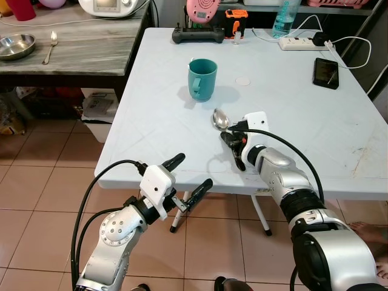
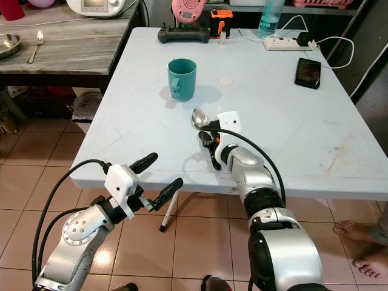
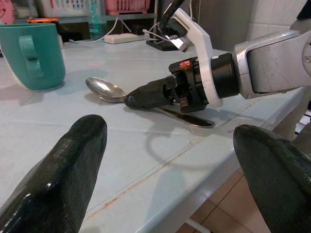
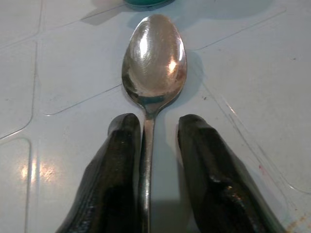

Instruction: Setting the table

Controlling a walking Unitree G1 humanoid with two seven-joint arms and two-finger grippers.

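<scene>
Your head camera looks down on a white table [image 1: 182,121] that runs from 12 o'clock toward the robot. A second table [image 1: 85,48], grey and wood-grained, stands at 10 o'clock beside it, over a tiled floor [image 1: 42,182].

On the white table, a teal cup [image 1: 202,79] stands upright a little past centre, its handle turned toward the near edge. A spoon [image 1: 220,120] lies flat on the surface just nearer than the cup, at its 5 o'clock, with the bowl pointing toward the cup and the handle toward the robot.

The right gripper [image 4: 154,145] rests low on the table over the spoon handle. In the right wrist view its two fingers [image 4: 121,160] stand narrowly apart with the handle running between them; one finger touches the handle, and a thin gap shows on the other side. Whether the spoon is actually clamped cannot be told.

The left gripper [image 1: 188,177] hangs off the near table edge at 7 o'clock, over the floor, with its fingers spread wide and holding nothing.

Along the far edge, from 11 to 1 o'clock, you see a black controller [image 1: 197,34], an orange tool [image 1: 236,18], a bottle [image 1: 285,17] and a power strip [image 1: 301,43]. A phone [image 1: 326,73] lies at 2 o'clock. A small white disc [image 1: 243,80] sits beside the cup.

On the grey table, a metal bowl [image 1: 15,45] and a fork [image 1: 51,46] lie near each other.
</scene>
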